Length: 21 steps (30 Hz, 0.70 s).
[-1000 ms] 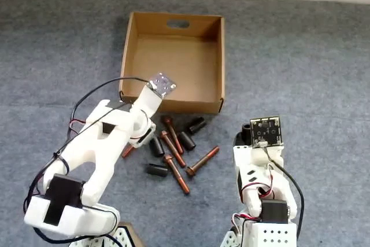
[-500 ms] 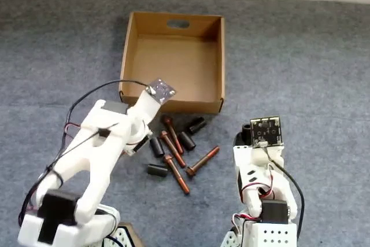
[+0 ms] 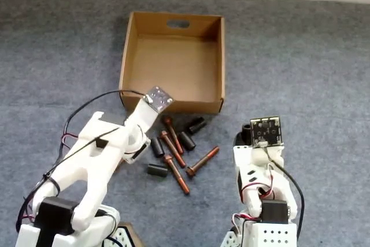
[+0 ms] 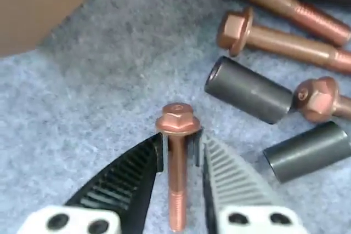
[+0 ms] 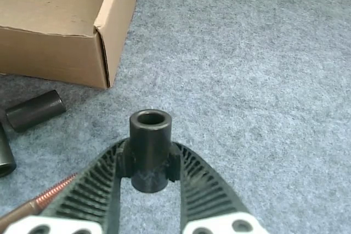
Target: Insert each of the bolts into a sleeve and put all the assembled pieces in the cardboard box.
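- Your left tool (image 4: 179, 142) is open around a bolt (image 4: 176, 123) just under the head. The shank runs back between the fingers.
- Your right tool (image 5: 149, 157) grips a sleeve (image 5: 149, 135) by its sides, with the open bore poking out past the fingertips.
- On the table (image 3: 306, 62), spare bolts (image 3: 174, 150) and spare sleeves (image 3: 156, 170) lie between the arms, just in front of the cardboard box (image 3: 171, 106).

Bright, even light, soft shadows (faint)
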Tool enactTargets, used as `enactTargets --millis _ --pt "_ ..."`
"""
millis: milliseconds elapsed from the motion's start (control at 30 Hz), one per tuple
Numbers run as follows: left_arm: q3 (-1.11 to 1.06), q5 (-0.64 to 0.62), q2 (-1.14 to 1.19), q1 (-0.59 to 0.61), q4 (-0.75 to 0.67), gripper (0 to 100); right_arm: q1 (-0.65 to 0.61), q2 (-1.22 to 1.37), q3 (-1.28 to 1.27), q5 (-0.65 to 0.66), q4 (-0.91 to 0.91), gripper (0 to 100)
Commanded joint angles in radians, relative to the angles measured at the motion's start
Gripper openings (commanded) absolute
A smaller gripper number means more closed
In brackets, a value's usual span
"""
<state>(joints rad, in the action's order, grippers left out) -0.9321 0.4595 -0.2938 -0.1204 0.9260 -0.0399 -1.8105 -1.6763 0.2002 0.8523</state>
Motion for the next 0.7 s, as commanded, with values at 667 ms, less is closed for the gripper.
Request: enactTargets --millis 667 --pt "-0.048 0.009 -0.038 -0.016 -0.014 3 -0.005 -0.018 0.094 -0.009 0.082 0.5"
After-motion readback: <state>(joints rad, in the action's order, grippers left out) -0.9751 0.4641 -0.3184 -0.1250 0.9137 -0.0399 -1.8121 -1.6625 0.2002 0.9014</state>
